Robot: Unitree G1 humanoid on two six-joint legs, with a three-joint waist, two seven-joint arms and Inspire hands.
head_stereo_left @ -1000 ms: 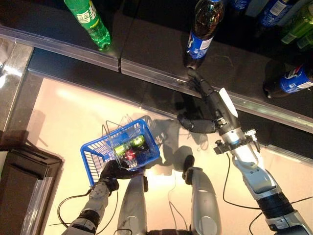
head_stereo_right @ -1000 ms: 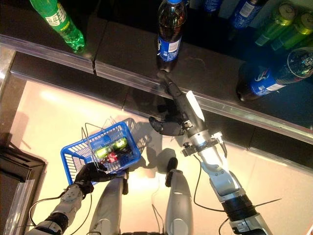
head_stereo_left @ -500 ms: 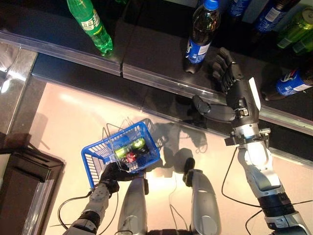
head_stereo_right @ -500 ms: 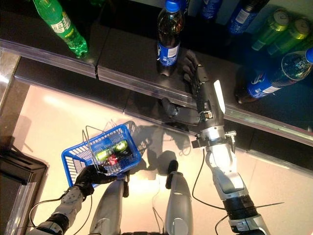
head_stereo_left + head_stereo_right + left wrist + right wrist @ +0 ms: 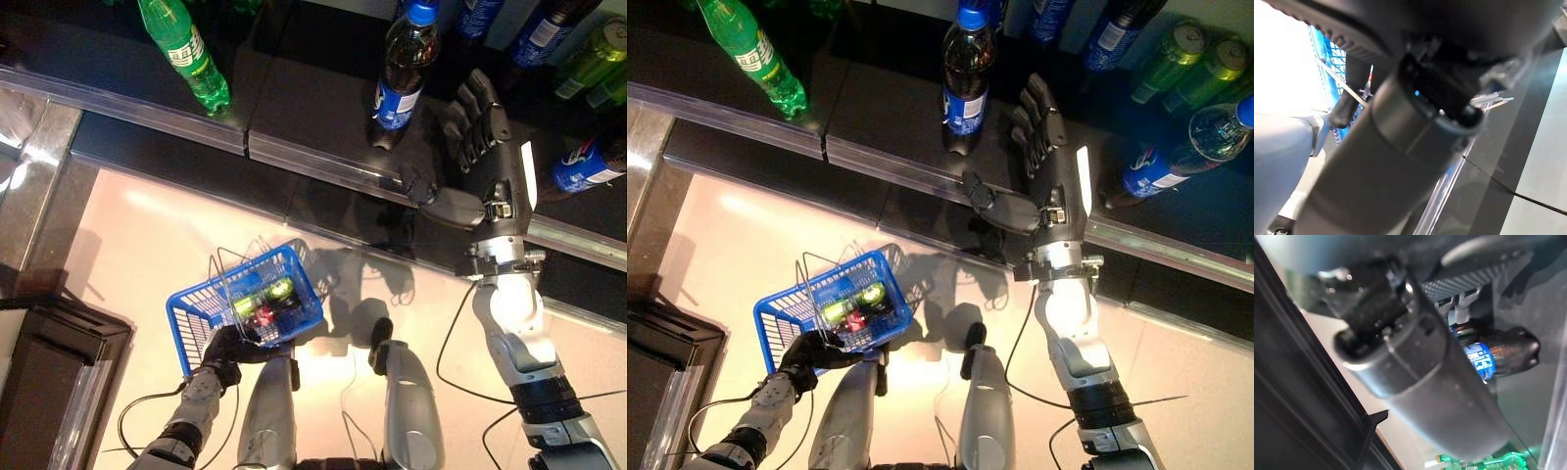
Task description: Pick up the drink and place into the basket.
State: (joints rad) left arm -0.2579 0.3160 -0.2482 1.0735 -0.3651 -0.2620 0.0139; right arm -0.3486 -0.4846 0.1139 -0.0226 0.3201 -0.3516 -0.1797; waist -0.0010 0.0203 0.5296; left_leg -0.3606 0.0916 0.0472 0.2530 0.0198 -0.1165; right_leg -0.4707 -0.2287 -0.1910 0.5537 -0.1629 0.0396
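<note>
A dark cola bottle (image 5: pixel 400 70) with a blue cap and blue label stands on the dark shelf (image 5: pixel 294 108). My right hand (image 5: pixel 480 147) is open above the shelf, just right of the bottle and apart from it, thumb pointing toward the bottle's base. The bottle also shows in the right wrist view (image 5: pixel 1493 355). My left hand (image 5: pixel 227 348) is shut on the wire handles of the blue basket (image 5: pixel 201 313), which hangs low at the left and holds green cans and a red drink (image 5: pixel 263 299).
A green bottle (image 5: pixel 184 54) stands on the shelf at the left. More blue-labelled bottles (image 5: pixel 583 162) and green cans (image 5: pixel 1185 54) stand at the right and back. A clear rail (image 5: pixel 245 147) edges the shelf front. A dark box (image 5: pixel 49 382) sits at the lower left.
My right hand has risen from the shelf's front rail and moved up beside the cola bottle, with its fingers spread. The blue basket has stayed in place.
</note>
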